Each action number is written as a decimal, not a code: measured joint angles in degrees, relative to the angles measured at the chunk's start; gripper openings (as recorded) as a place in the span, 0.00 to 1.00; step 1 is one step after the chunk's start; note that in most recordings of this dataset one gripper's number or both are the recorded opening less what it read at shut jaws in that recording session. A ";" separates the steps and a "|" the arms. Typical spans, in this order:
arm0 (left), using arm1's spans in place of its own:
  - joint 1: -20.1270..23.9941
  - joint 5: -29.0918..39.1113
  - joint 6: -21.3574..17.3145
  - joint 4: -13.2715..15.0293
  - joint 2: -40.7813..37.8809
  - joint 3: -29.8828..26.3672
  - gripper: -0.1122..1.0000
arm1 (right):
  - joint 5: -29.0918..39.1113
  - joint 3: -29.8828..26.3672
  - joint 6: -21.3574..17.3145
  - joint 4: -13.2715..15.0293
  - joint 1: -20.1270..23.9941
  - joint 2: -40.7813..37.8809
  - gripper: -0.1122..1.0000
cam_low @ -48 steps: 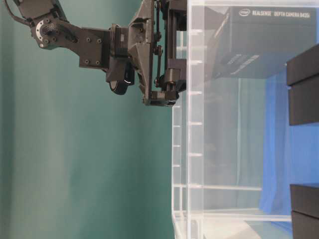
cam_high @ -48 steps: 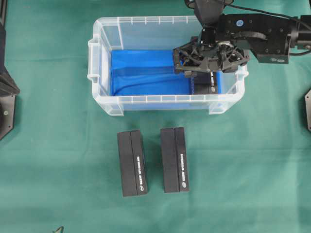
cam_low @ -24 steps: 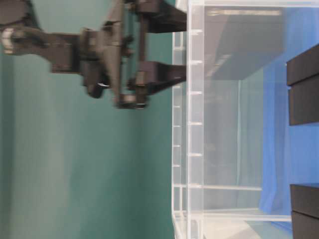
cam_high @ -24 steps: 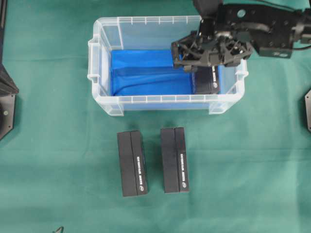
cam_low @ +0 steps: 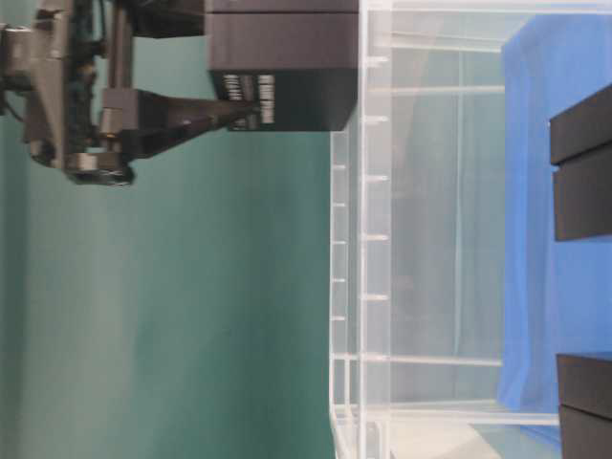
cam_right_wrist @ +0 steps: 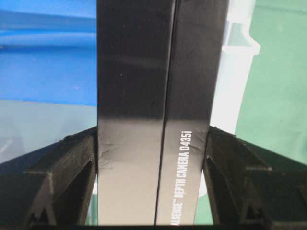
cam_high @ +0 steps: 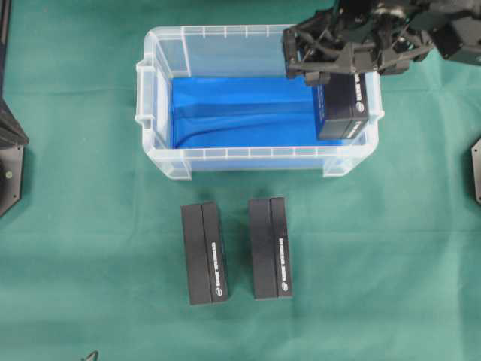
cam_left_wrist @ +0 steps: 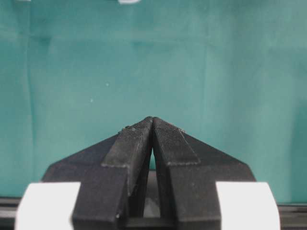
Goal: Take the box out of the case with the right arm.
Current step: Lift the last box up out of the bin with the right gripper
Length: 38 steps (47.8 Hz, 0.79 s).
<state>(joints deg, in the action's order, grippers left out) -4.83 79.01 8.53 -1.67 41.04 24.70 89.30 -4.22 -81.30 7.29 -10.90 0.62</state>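
The clear case (cam_high: 248, 154) with a blue-lined bottom stands at the back middle of the green cloth. My right gripper (cam_high: 342, 79) hangs over its right end, shut on a black box (cam_high: 342, 105) with white lettering. In the right wrist view the box (cam_right_wrist: 158, 110) fills the gap between both fingers (cam_right_wrist: 72, 172). The table-level view shows the box (cam_low: 282, 67) raised, its lower end about level with the case rim (cam_low: 368, 287). In the left wrist view my left gripper (cam_left_wrist: 152, 120) is shut on nothing above bare cloth.
Two more black boxes (cam_high: 204, 252) (cam_high: 270, 247) lie side by side on the cloth in front of the case. A dark arm base (cam_high: 9, 150) sits at the left edge, and another dark mount (cam_high: 476, 169) at the right edge.
The right gripper has risen with the box, lifting it off the case's blue bottom up to rim height. It has also shifted slightly to the back right.
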 measured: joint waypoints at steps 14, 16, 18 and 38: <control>0.00 0.09 0.00 0.00 0.00 0.00 0.10 | 4.22 -5.36 0.00 0.62 0.79 0.00 0.68; 0.00 0.00 0.00 0.00 0.00 0.09 0.10 | 4.92 -5.89 0.00 0.79 0.88 -0.09 0.68; 0.00 0.00 0.00 0.00 0.00 0.09 0.10 | 5.63 -6.42 0.00 1.05 1.05 0.00 0.68; 0.00 0.09 0.18 0.00 -0.44 0.09 0.10 | 6.68 -7.82 -0.09 1.85 1.58 0.00 0.68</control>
<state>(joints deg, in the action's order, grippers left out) -4.83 79.10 8.70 -1.67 40.61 24.79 95.98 -12.04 -81.39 9.14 -9.32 0.62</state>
